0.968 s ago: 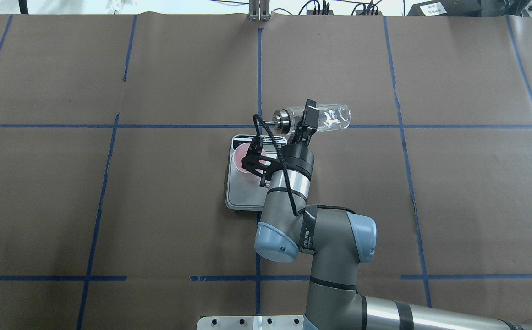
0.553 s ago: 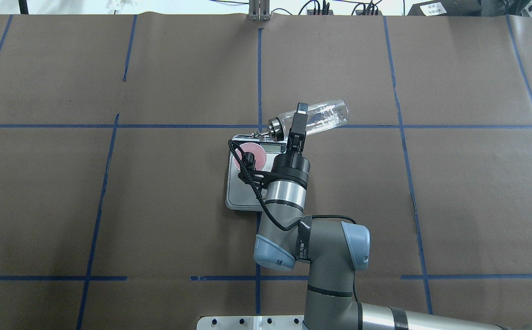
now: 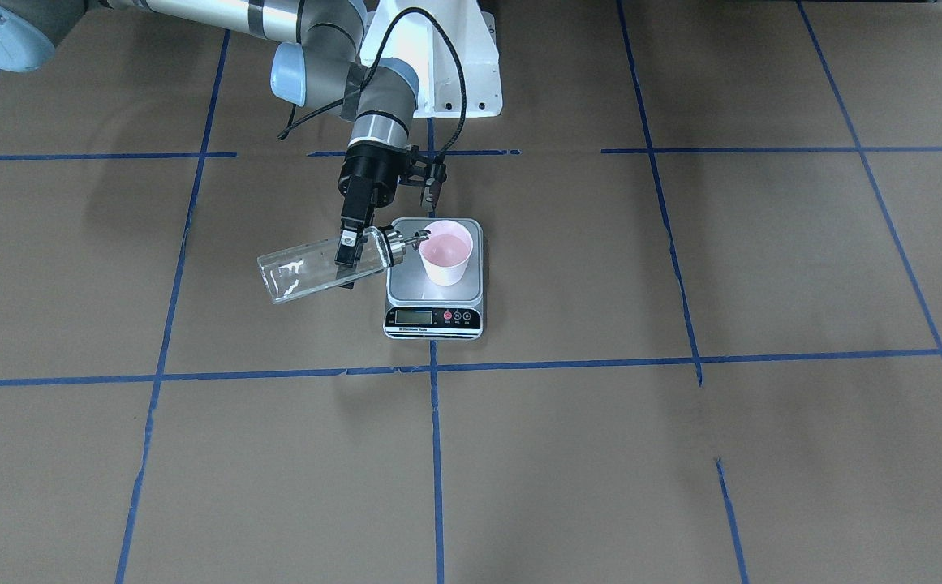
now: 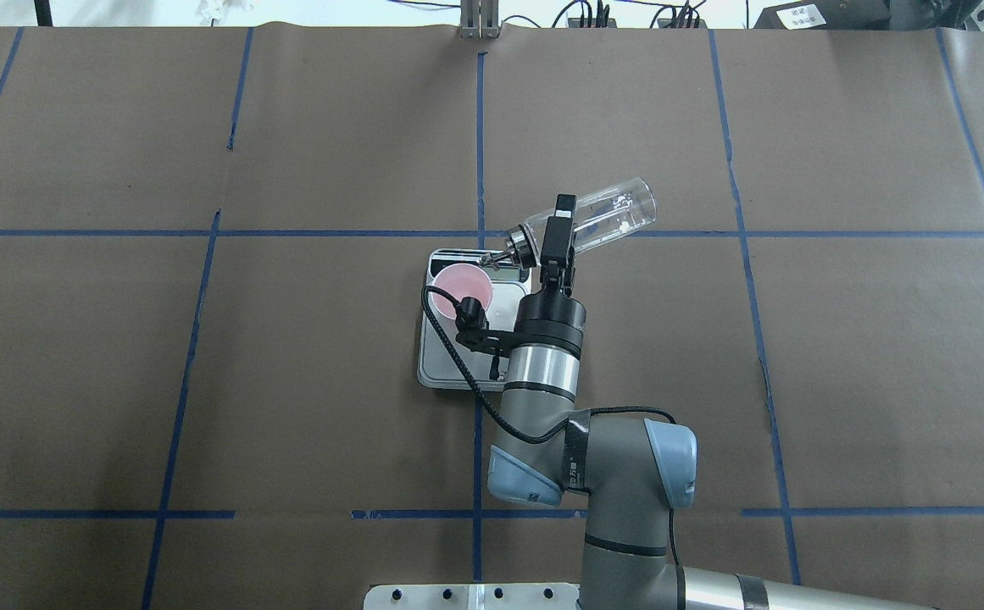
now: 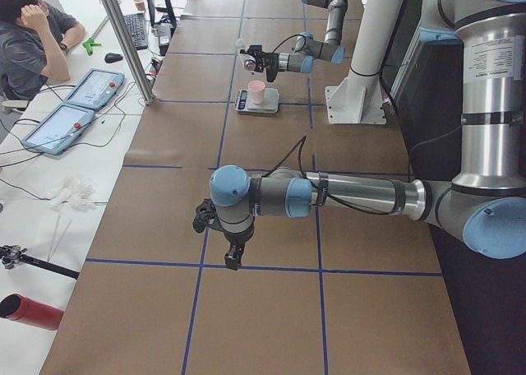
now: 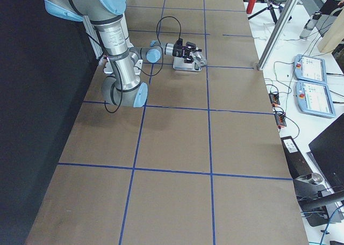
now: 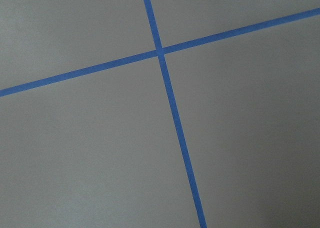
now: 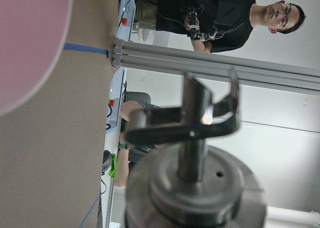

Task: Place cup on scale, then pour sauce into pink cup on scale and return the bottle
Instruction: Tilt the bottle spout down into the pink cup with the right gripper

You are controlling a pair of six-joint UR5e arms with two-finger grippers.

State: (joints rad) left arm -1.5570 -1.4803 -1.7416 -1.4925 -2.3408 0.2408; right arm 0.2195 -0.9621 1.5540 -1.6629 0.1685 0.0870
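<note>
I am observing the right gripper [image 4: 561,222] clamping the bottle [image 4: 614,210] by its body and holding it tilted, spout at the rim of the cup [image 4: 461,284], which is standing on the scale [image 4: 445,360] (pink interior showing), while the left gripper [image 5: 233,256] is hanging over the table [image 5: 271,326], and I cannot tell how its jaws stand.

White cup [image 3: 445,261] lined pink, silver scale [image 3: 406,285] fronted black, clear bottle [image 3: 302,276], brown table [image 3: 681,454] gridded in blue tape [image 3: 436,454].
</note>
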